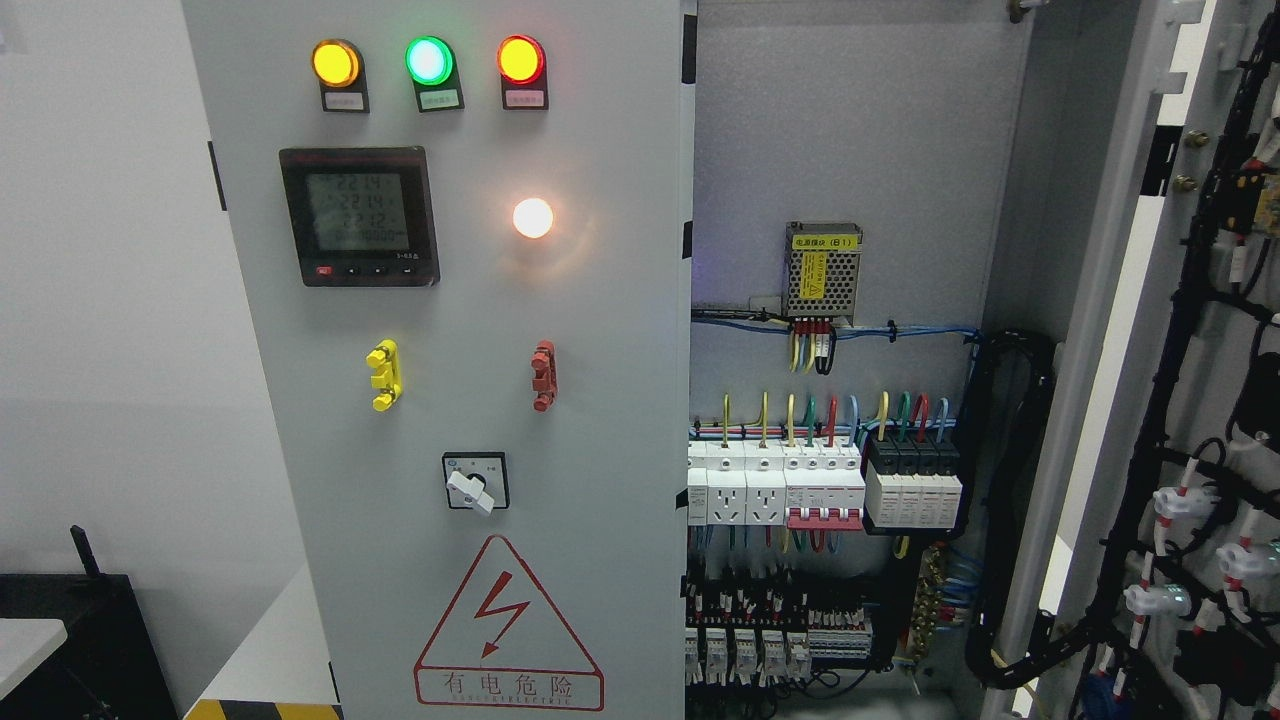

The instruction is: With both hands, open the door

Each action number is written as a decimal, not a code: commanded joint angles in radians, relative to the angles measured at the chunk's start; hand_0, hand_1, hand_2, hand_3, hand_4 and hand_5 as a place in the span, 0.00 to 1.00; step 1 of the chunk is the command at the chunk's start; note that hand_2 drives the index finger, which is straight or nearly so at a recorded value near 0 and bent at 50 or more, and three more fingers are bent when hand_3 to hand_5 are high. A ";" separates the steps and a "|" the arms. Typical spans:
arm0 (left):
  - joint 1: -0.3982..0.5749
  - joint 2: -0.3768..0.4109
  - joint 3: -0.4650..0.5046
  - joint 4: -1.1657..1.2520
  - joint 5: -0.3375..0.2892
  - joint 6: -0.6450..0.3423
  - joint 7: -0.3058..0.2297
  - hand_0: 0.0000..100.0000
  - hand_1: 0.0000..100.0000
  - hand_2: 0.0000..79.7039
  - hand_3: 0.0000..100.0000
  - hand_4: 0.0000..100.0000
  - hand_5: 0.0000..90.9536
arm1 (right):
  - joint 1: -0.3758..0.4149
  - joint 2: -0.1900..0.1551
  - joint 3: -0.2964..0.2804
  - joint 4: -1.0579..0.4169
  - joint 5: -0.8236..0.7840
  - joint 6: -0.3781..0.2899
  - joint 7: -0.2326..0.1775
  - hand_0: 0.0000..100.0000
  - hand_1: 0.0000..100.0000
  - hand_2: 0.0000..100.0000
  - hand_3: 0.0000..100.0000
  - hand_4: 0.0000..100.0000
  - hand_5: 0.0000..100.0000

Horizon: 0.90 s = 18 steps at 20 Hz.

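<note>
White wall (100, 300) behind grey electrical cabinet. Left door (450, 350) shut, carrying lamps, meter (359, 216), rotary switch (475, 482), warning triangle (508, 628). Right door (1200, 400) swung open at far right, wiring inside; breakers (820, 490) exposed. Neither hand visible.

grey cabinet (850, 150), breakers (775, 490) mounted inside
</note>
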 commanded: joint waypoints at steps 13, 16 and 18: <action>0.453 -0.236 0.088 0.272 -0.057 -0.324 0.002 0.00 0.00 0.00 0.00 0.00 0.00 | 0.000 0.000 0.000 0.000 0.025 0.000 0.000 0.38 0.00 0.00 0.00 0.00 0.00; 0.470 -0.315 0.113 0.373 -0.072 -0.344 0.002 0.00 0.00 0.00 0.00 0.00 0.00 | 0.000 0.000 -0.002 0.000 0.023 0.000 0.000 0.38 0.00 0.00 0.00 0.00 0.00; 0.468 -0.396 0.137 0.462 -0.132 -0.344 0.002 0.00 0.00 0.00 0.00 0.00 0.00 | 0.000 0.000 -0.002 0.000 0.025 0.000 0.000 0.38 0.00 0.00 0.00 0.00 0.00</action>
